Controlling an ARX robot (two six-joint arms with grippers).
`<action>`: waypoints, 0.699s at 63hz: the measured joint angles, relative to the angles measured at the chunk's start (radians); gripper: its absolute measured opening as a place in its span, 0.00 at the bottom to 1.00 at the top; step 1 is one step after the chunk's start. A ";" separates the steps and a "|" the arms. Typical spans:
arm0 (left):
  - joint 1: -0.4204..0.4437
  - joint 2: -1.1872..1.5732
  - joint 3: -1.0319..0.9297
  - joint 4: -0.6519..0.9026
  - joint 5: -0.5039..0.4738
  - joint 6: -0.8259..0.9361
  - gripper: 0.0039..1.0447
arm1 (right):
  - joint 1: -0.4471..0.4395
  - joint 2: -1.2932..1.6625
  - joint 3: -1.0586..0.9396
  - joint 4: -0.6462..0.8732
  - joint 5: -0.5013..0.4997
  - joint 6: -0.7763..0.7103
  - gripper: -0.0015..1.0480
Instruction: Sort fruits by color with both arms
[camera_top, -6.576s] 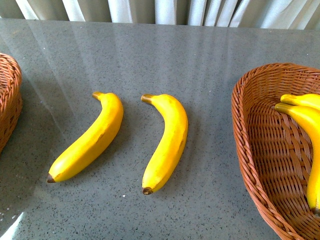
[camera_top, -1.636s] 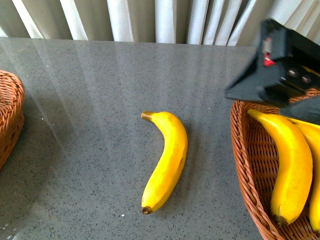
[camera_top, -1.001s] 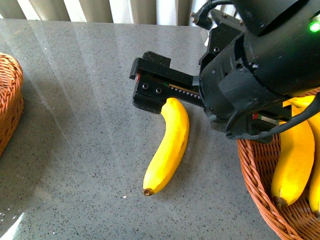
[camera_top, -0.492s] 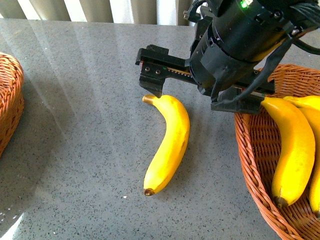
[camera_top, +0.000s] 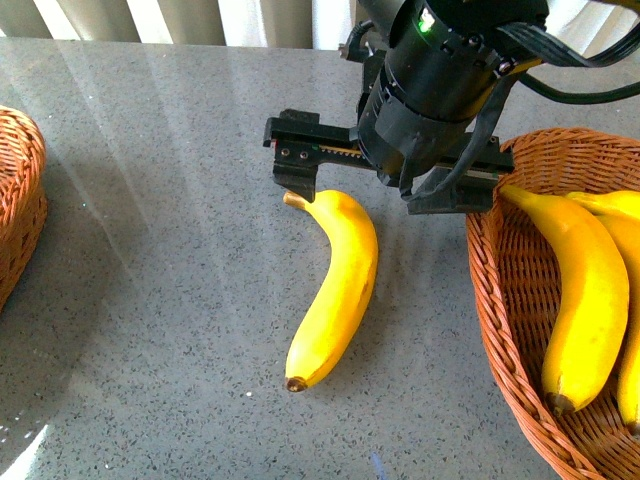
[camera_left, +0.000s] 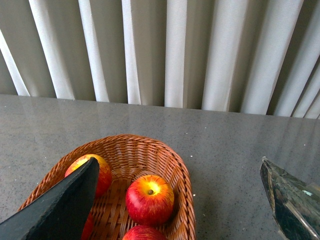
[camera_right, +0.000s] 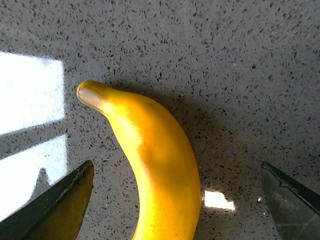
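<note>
Three bananas (camera_top: 575, 290) in R basket (camera_top: 488, 300), apples (camera_left: 149, 199) in L basket (camera_left: 183, 176); L claw (camera_left: 178, 161) & R claw (camera_right: 176, 163) wide

A yellow banana (camera_right: 155, 165) lay on the grey desk (camera_right: 240, 55), brown tip toward the frame's upper left, between the pincer (camera_right: 172, 205) fingers (camera_right: 50, 210) spread across both lower corners.
</note>
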 joint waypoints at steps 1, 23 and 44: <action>0.000 0.000 0.000 0.000 0.000 0.000 0.91 | 0.001 0.002 0.000 0.000 0.000 -0.001 0.91; 0.000 0.000 0.000 0.000 0.000 0.000 0.91 | 0.029 0.045 0.005 -0.005 0.018 -0.063 0.91; 0.000 0.000 0.000 0.000 0.000 0.000 0.91 | 0.044 0.091 0.033 -0.009 0.019 -0.093 0.85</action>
